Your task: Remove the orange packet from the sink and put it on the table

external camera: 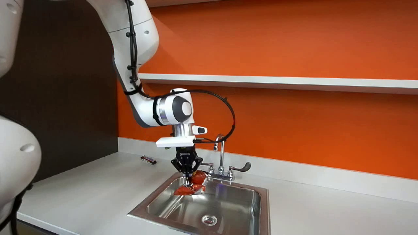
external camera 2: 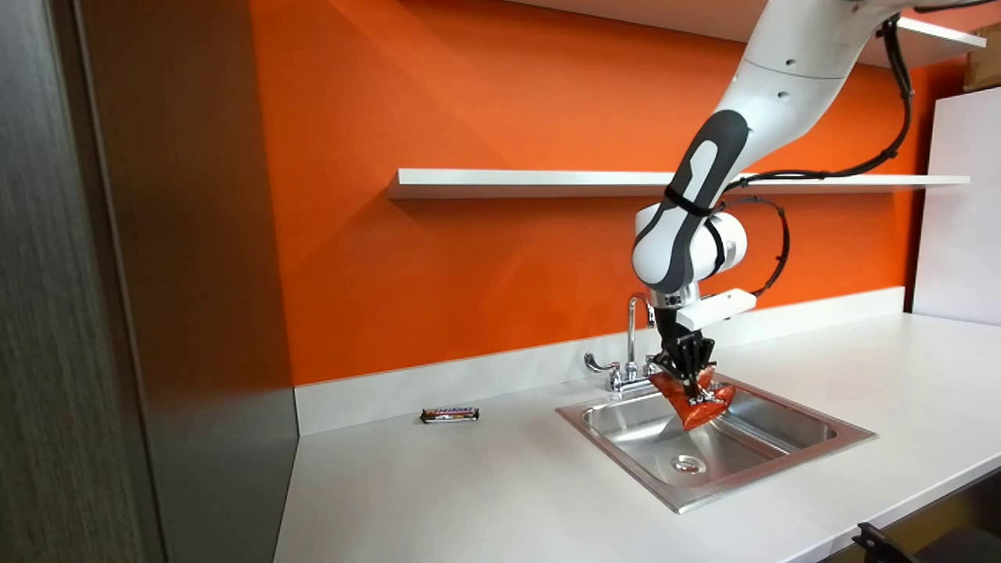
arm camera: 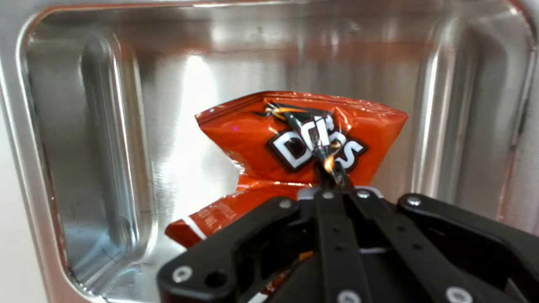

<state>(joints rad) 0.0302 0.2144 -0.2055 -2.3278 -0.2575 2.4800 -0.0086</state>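
The orange packet [arm camera: 236, 134] is crinkled and orange-red, with white lettering. It is pinched and folded at its middle between the fingers of my gripper [arm camera: 330, 170], which is shut on it. The lower part of the packet is hidden by the gripper in the wrist view. In both exterior views the packet [external camera: 184, 190] [external camera 2: 698, 416] hangs from the gripper [external camera: 188, 183] [external camera 2: 693, 395] over the back part of the steel sink [external camera: 143, 204] [external camera 2: 626, 471]. Its exact height above the basin floor is hard to tell. The pale table [external camera: 98, 189] [external camera 2: 469, 493] surrounds the sink.
A chrome two-handled tap [external camera: 222, 160] [external camera 2: 632, 344] stands at the back rim, close to the gripper. A wrapped candy bar [external camera: 148, 160] [external camera 2: 450, 414] lies on the table near the back wall. A white shelf [external camera: 277, 80] [external camera 2: 532, 178] runs along the orange wall.
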